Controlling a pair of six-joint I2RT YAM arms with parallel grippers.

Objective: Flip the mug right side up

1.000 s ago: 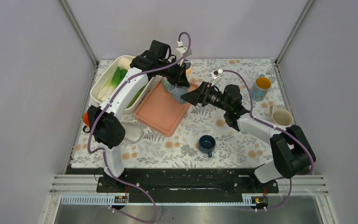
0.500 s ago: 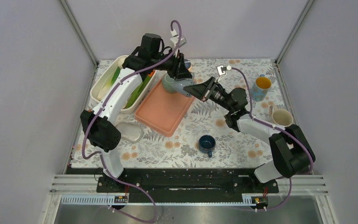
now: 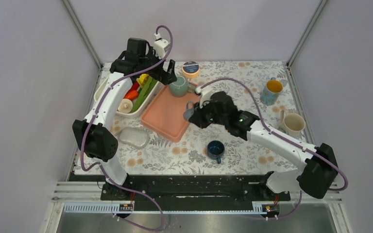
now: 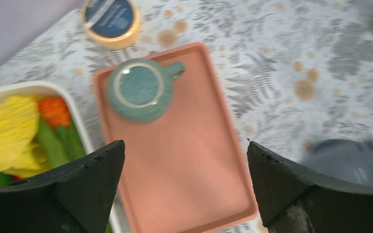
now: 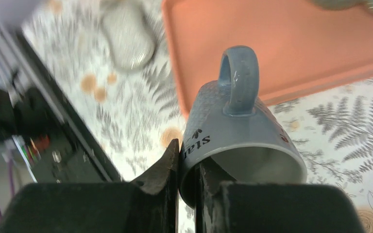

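Both arms have split from their meeting over the pink tray (image 3: pixel 162 116). Left gripper (image 3: pixel 168 77) went back toward 11 o'clock, jaws wide, nothing held. Right gripper (image 5: pixel 187 160) swung to the tray's 3 o'clock edge, pinching the grey mug (image 5: pixel 238 126) by its rim wall, one finger inside, mouth toward the wrist camera. To do it well: roll the wrist until the mouth faces up, set the base flat, then release. The thin pinch may slip. Only the right wrist view shows the grip. The left wrist view gives the teal mug (image 4: pixel 138 90) clearly, at the tray's 11 o'clock.
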